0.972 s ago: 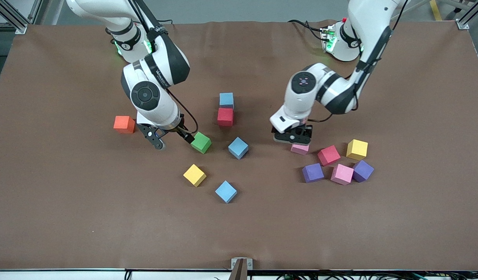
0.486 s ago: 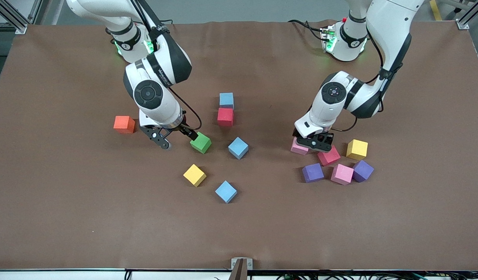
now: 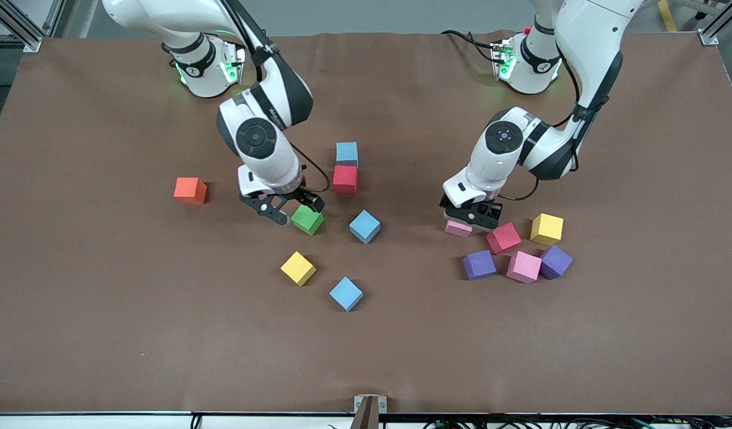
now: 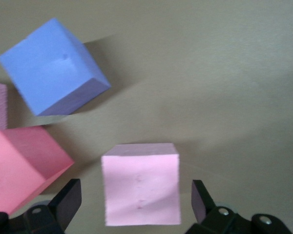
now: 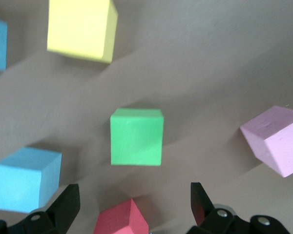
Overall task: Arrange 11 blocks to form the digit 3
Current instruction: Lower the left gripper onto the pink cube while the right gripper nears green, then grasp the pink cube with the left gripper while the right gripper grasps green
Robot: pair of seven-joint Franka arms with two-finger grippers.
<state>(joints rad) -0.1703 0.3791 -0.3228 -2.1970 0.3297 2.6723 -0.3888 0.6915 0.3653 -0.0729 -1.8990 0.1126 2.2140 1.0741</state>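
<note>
Loose foam blocks lie scattered; no digit 3 shape shows. My left gripper (image 3: 470, 215) stands open astride a pink block (image 3: 459, 228) (image 4: 140, 184), one finger (image 4: 68, 200) on each side with gaps. Beside it lie a red block (image 3: 503, 238) (image 4: 19, 165) and a purple block (image 3: 479, 264) (image 4: 51, 68). My right gripper (image 3: 294, 210) (image 5: 134, 204) is open with nothing held, high up near the green block (image 3: 307, 219) (image 5: 136, 136). A red block (image 3: 345, 179) (image 5: 122, 217) touches a blue block (image 3: 346, 152) mid-table.
An orange cube (image 3: 190, 190) sits alone toward the right arm's end. A blue cube (image 3: 365, 226), a yellow cube (image 3: 298, 268) and another blue (image 3: 346, 293) lie near the green one. Yellow (image 3: 546, 229), pink (image 3: 524, 266) and purple (image 3: 555, 261) cubes cluster toward the left arm's end.
My right gripper slid toward mid-table and now hangs by the green block. My left gripper swung out over the red block, then came back over the pink one. No block moved.
</note>
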